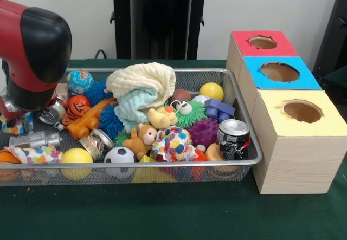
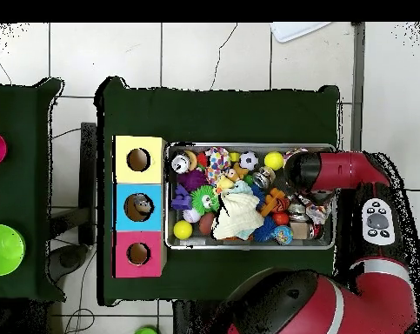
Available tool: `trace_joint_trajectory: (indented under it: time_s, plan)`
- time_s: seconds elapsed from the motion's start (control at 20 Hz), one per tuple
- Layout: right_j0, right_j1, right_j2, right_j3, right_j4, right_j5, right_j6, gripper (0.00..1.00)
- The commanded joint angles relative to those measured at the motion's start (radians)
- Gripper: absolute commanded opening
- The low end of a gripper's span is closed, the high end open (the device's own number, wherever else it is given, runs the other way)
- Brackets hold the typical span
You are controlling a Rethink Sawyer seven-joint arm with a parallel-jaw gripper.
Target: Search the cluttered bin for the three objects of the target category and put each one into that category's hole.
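The silver wire-mesh bin [image 1: 162, 164] is packed with toys; in the overhead view its rim [image 2: 248, 247] lies beside the wooden box. The round hole in the blue top [image 1: 280, 72] is the middle of three; from above a greyish thing shows inside this hole [image 2: 141, 207]. A pale silvery bottle-shaped thing [image 1: 35, 138] lies at the bin's left end; I cannot tell if it is a clear bottle. No other bottle shows. My gripper [image 1: 15, 112] hangs low over the bin's left end, mostly hidden under the red and black arm head [image 2: 307, 170].
Silver cans lie in the bin at the right front [image 1: 233, 137] and near the gripper [image 1: 52, 112]. A cream cloth [image 1: 142, 83] heaps in the middle among balls, spiky toys and plush figures. Red-topped [image 1: 263, 42] and yellow-topped [image 1: 302, 111] holes flank the blue one.
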Motion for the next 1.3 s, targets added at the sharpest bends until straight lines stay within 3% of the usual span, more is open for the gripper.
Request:
trace_joint_trajectory:
  time_s: [0.05,0.65,0.9,1.05,1.15,1.2,1.3]
  plan:
    - [0.011,0.031,-0.005,0.037,-0.039,0.000,-0.009,1.00]
    - [-0.012,0.069,0.009,0.003,0.040,0.091,0.023,1.00]
    - [-0.025,0.067,0.001,0.023,0.070,0.114,0.038,1.00]
    - [-0.022,0.078,0.018,0.003,0.078,0.147,-0.019,1.00]
    - [-0.023,0.080,0.014,0.002,0.086,0.151,-0.004,1.00]
    - [-0.023,0.081,0.012,0.002,0.090,0.153,0.004,0.00]
    - [-0.018,0.074,0.001,-0.002,0.092,0.167,0.017,0.00]
